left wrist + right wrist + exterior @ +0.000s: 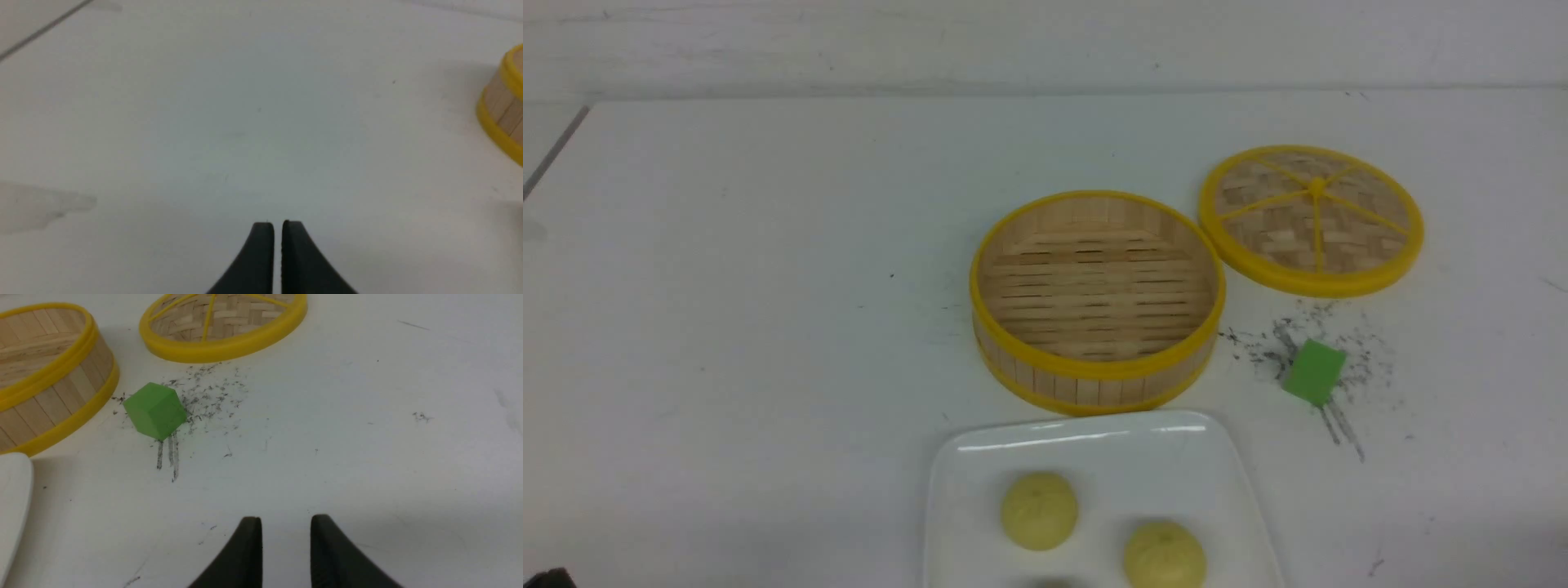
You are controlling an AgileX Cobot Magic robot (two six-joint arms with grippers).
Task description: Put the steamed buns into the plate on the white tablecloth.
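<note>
The white plate (980, 490) lies on the white tablecloth (727, 327) at the near centre. Two pale yellow steamed buns sit in it, one to the left (1039, 510) and one to the right (1165, 555). A sliver of a third round thing (1052, 583) shows at the picture's bottom edge; I cannot tell whether it is the whitish bun. My left gripper (278, 225) is shut and empty over bare cloth. My right gripper (286, 521) is open and empty over bare cloth, with the plate's corner (14, 490) off to one side. Only a tip of my left gripper shows in the front view.
The round yellow-rimmed bamboo steamer (1094, 371) stands empty behind the plate; it also shows in the left wrist view (504, 110) and right wrist view (61, 404). Its woven lid (1311, 219) lies to the right. A green block (1313, 372) sits among dark scuffs.
</note>
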